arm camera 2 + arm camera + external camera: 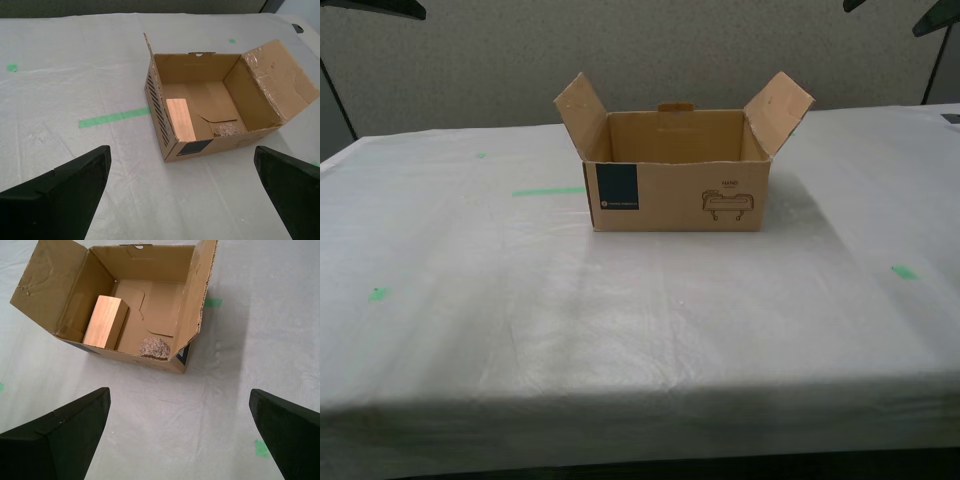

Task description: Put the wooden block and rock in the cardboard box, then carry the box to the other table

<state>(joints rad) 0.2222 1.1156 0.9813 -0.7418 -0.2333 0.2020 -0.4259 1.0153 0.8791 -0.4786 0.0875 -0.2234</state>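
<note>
cardboard box (pixel 675 195) sits on other table (pixel 620 320) | wooden block (pixel 105 322), rock (pixel 154 348) inside | my first gripper (pixel 180 435), my second gripper (pixel 180 195) spread wide, empty

Box on the table, two things inside

The cardboard box (pixel 676 190) is sitting on the other table (pixel 620 320), ahead of my first gripper (pixel 180 440), holding the wooden block (pixel 106 321) beside the rock (pixel 154 347).
</note>
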